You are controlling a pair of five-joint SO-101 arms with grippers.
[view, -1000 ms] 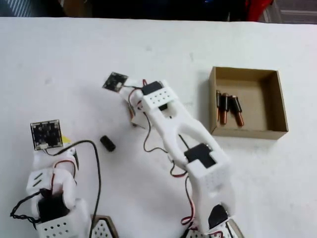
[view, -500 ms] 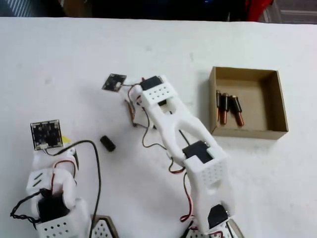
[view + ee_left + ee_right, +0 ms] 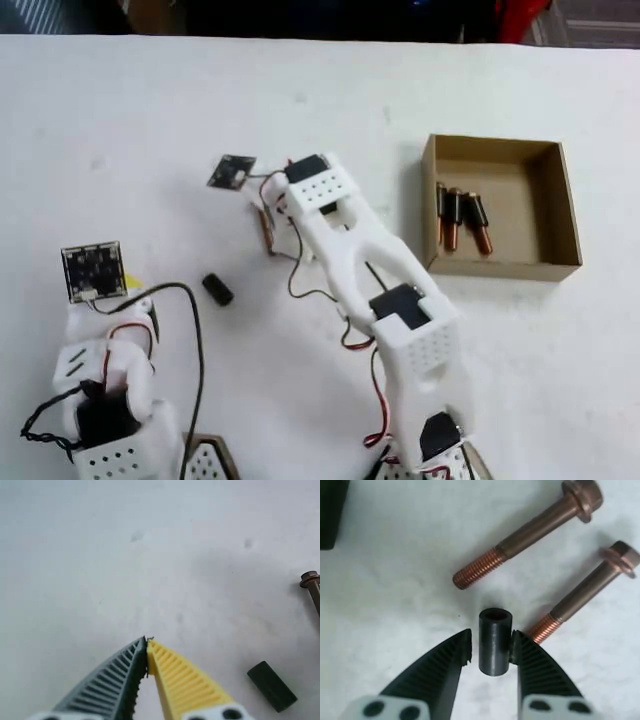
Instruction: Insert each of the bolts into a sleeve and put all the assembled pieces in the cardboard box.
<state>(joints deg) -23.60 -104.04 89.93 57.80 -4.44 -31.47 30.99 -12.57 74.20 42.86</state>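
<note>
From above, I am holding my right arm (image 3: 350, 250) stretched over the middle of the table (image 3: 120, 100), because the loose parts are lying there, well apart from the cardboard box (image 3: 565, 200). Three finished pieces (image 3: 460, 220) are lying side by side inside the box. A spare sleeve (image 3: 217, 289) is lying between my arms. My left arm (image 3: 105, 390) is sitting folded back, which I take to be for clearance.

Through my left wrist, my left claw (image 3: 146, 644) is pressing its tips together on nothing. The spare sleeve (image 3: 272, 686) is lying near it, with a bolt head (image 3: 310, 579) farther off.

Through my right wrist, my right claw (image 3: 491, 645) is spread and straddling a sleeve (image 3: 495, 640). One finger is touching its side and the other is showing a sliver of gap, so I judge I am not pinching yet. The bore is facing the bolts, which should suit insertion. The near bolt (image 3: 585, 590) is lying with its threads just behind the touching finger, so closing may nudge it. The far bolt (image 3: 530, 530) is lying apart.
</note>
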